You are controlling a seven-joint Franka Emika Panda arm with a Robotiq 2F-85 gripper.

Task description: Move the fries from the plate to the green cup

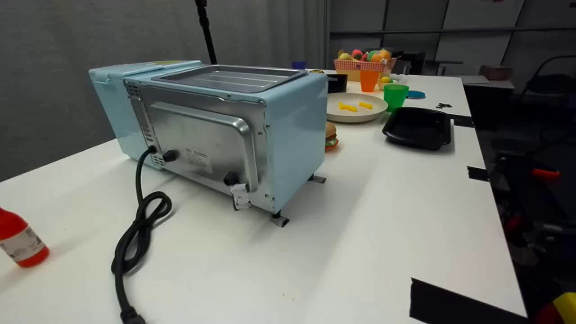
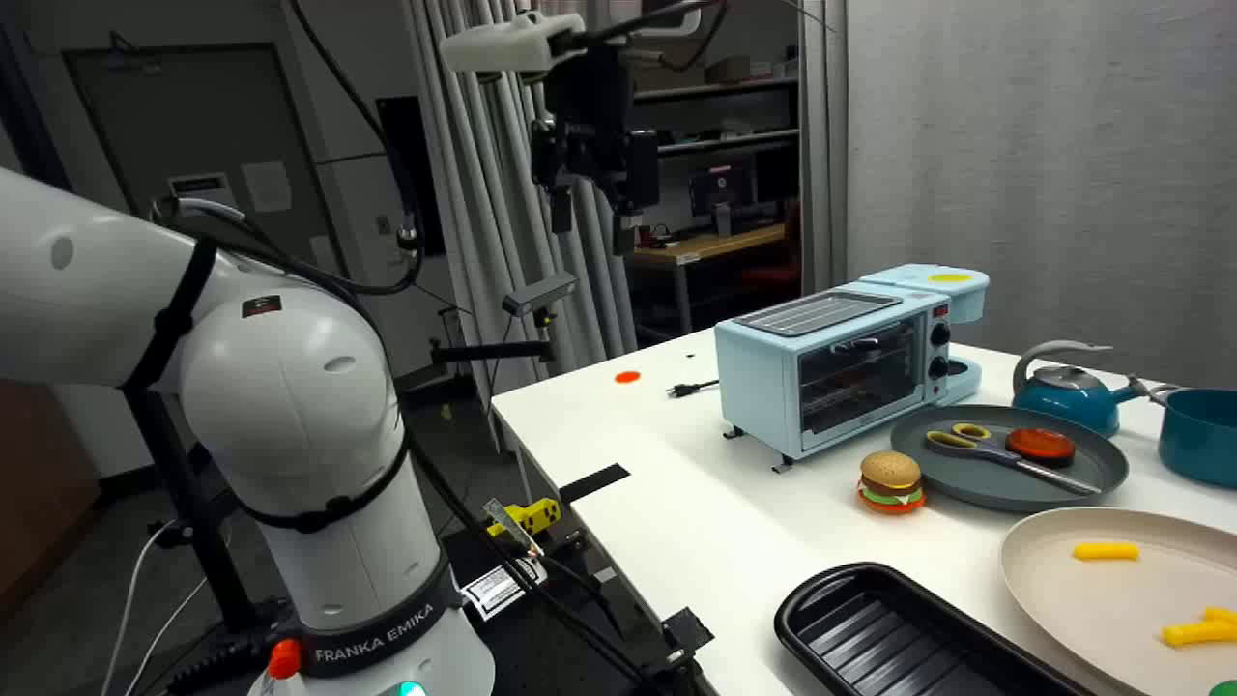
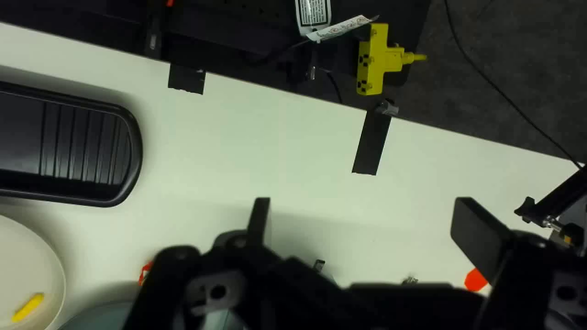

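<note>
The pale round plate [image 1: 342,100] lies on the table and holds several yellow fries [image 1: 348,107]. The plate [image 2: 1092,599] and fries [image 2: 1106,551] also show in another exterior view, cut by its right edge. The wrist view shows part of the plate [image 3: 27,256] with one fry [image 3: 28,307] at lower left. The green cup [image 1: 395,96] stands beside the plate; only a green sliver [image 2: 1223,688] shows at a corner elsewhere. My gripper [image 2: 592,222] is high above the table, away from the plate. Its fingers [image 3: 362,215] are wide apart with nothing between them.
A black tray [image 2: 899,638] lies between the plate and the table edge. A toy burger [image 2: 890,481], grey plate with scissors [image 2: 1005,493], kettle [image 2: 1068,396] and blue toaster oven [image 2: 821,362] stand nearby. An orange cup [image 1: 369,81] and fruit basket [image 1: 364,65] are behind the green cup.
</note>
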